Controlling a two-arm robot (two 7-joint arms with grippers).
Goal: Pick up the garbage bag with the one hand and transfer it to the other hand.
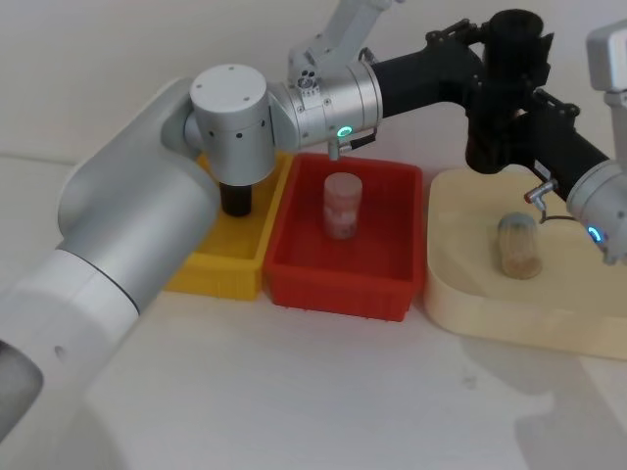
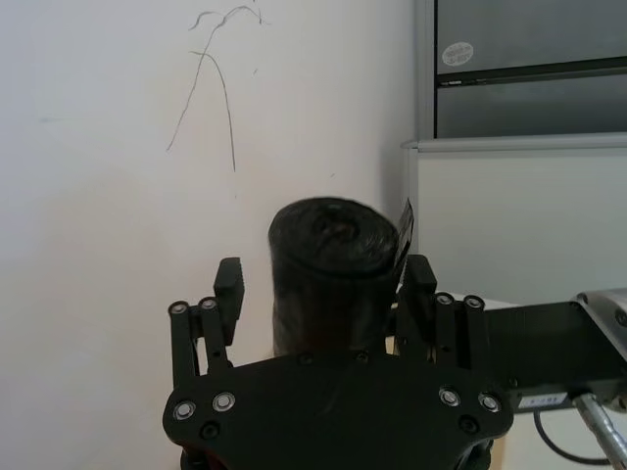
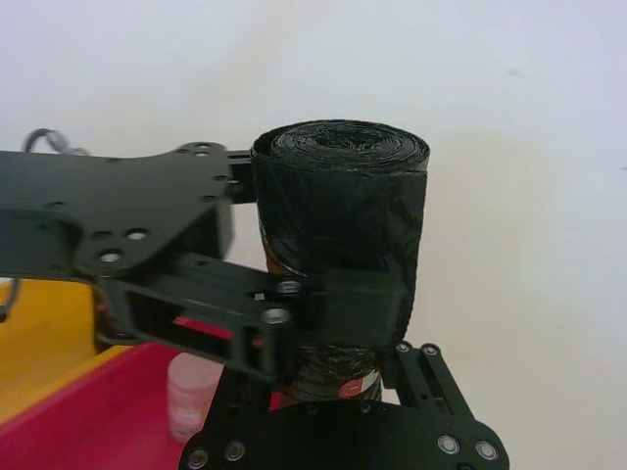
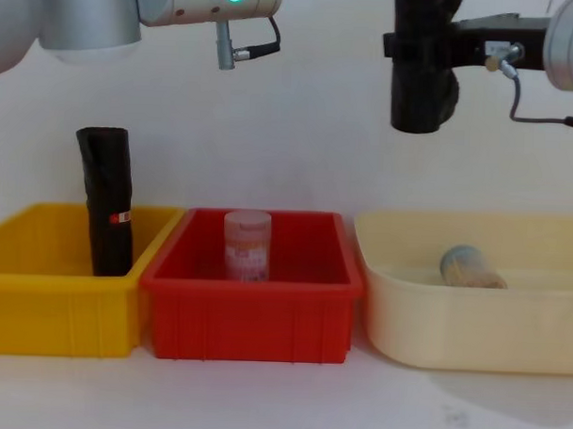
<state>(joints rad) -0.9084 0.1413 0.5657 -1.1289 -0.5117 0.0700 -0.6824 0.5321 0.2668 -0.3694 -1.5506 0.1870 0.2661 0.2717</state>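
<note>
White wall behind; thick black garbage bag point(image 3: 341, 225) upright, grasped by right claw only, left claw point(image 3: 294, 304) open around it.

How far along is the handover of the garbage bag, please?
Done: the garbage bag is off the table, upright in the air. In hand: the handover itself, with the left gripper at its upper part and the right gripper at its lower part. Left: the open left gripper must move clear; the right gripper alone bears it now.
</note>
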